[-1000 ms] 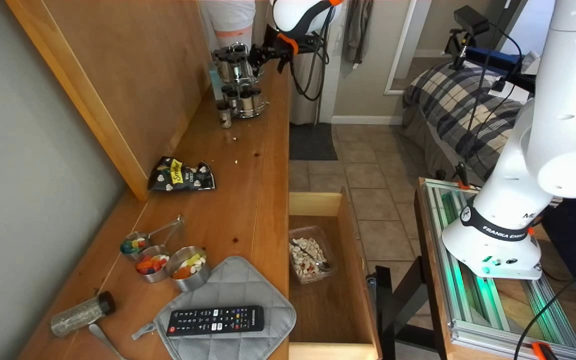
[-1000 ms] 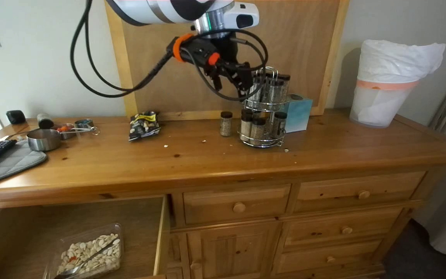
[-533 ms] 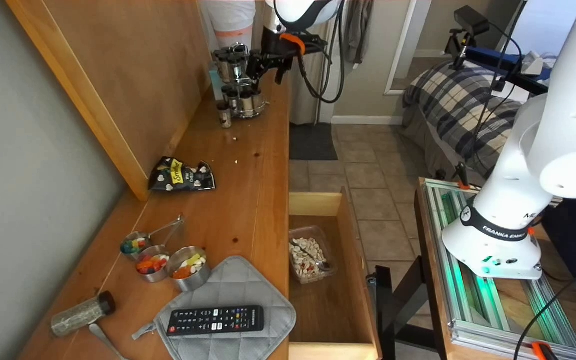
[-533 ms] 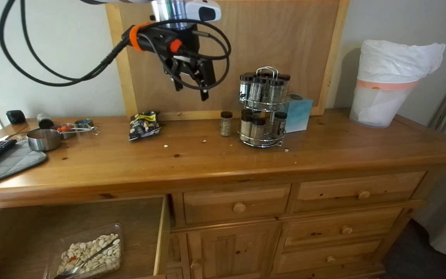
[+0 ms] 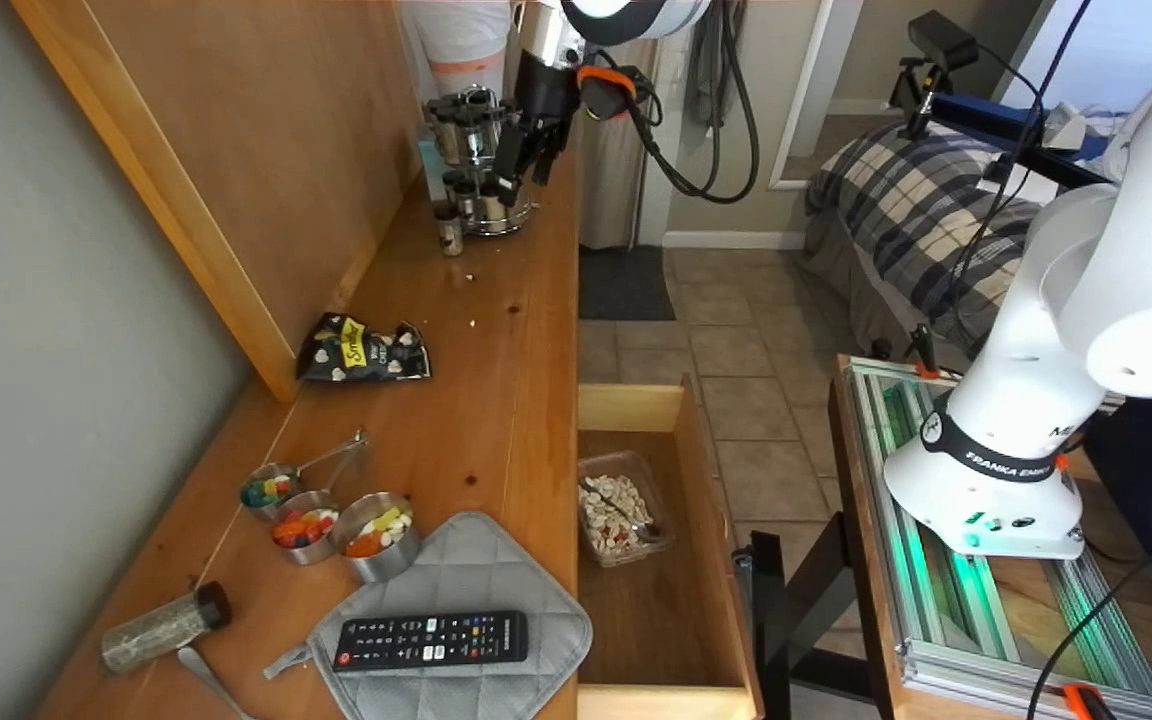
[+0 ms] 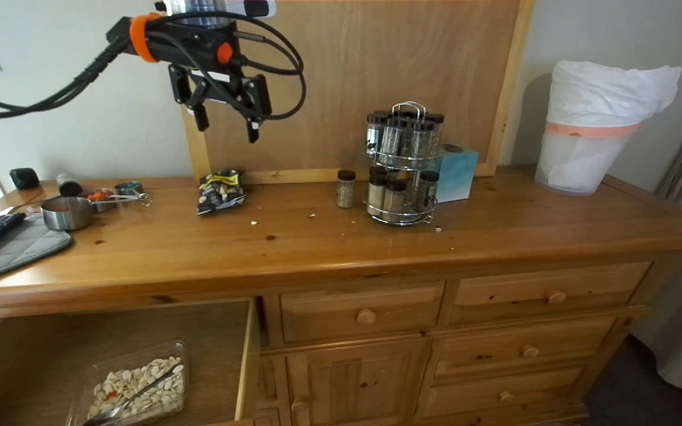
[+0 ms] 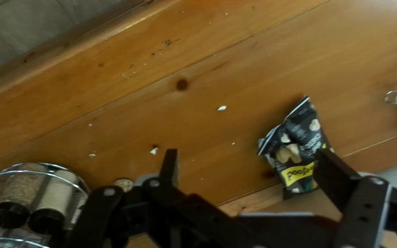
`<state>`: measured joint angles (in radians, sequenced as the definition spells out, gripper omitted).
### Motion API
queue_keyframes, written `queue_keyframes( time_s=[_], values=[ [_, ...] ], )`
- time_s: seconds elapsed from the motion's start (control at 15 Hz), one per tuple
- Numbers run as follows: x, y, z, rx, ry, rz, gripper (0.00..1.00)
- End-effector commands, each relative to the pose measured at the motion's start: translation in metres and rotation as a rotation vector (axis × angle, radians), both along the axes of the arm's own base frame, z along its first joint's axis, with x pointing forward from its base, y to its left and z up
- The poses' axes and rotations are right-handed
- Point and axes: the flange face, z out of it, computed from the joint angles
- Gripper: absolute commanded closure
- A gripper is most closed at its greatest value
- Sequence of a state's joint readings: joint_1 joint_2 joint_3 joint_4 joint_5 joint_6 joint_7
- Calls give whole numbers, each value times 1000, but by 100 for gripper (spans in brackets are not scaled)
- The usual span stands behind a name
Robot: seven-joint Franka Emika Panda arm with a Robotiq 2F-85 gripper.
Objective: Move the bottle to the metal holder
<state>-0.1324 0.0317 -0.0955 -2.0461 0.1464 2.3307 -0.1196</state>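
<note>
In an exterior view, black two-fingered tool (image 6: 227,127) with fingers (image 6: 253,131) wide apart. Off to its side, silvery two-tier wire rack (image 6: 400,223) of black-capped glass jars (image 6: 395,198); just beside, upright black-capped bottle (image 6: 346,190). Well away from the tool, clear plastic tub (image 6: 131,362) of pale seeds (image 6: 140,380) in open wooden drawer (image 6: 222,331).

In an exterior view, far from the tool, clear cylindrical bottle (image 5: 154,632) on its side near steel cups (image 5: 383,568) of coloured pieces (image 5: 376,535). Cannot tell which bottle for the task. Under the tool, wooden bench (image 5: 476,420); past its edge, tiled floor (image 5: 746,400). On black remote (image 5: 431,641), "SAMSUNG".

In the wrist view, beside one fingertip (image 7: 333,175), black snack bag (image 7: 293,151), "food" upside down.
</note>
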Motion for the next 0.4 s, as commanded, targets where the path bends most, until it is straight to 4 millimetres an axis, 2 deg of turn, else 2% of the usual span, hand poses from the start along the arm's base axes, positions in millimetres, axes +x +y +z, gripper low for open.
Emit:
queue_keyframes(
  time_s=[0.0, 0.33],
  values=[
    [-3, 5, 2, 13, 1, 33, 0],
    [-8, 10, 5, 20, 0, 66, 0]
  ],
)
